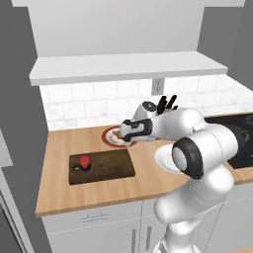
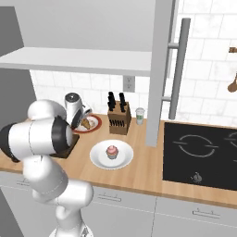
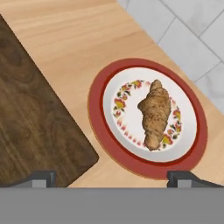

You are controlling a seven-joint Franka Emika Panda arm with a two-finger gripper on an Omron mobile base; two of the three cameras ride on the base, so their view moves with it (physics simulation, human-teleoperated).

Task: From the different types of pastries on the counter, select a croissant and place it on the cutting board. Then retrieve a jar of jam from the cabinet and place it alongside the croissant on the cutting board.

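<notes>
Pincer (image 3: 111,177) hovers above the red-rimmed plate (image 3: 98,131), jaws spread wide and holding nothing — both tips visible at the bottom of the hand view, far apart. The croissant (image 3: 154,114) lies on that plate, off to one side of the pincer's midline, so I'd shift toward it and turn the wrist so the jaws close across its narrow width, then descend. The cutting board (image 1: 106,168) sits just beside the plate on the bench (image 1: 59,195), with a small red jar (image 1: 85,161) already standing on it near one end — set the croissant on the bare part. Nearby: knife block (image 2: 119,118), a cupcake (image 2: 111,151) on a white plate (image 2: 99,159), cup (image 2: 140,115), stovetop (image 2: 199,152). Nothing blocks the drop; the plate rim is low.
</notes>
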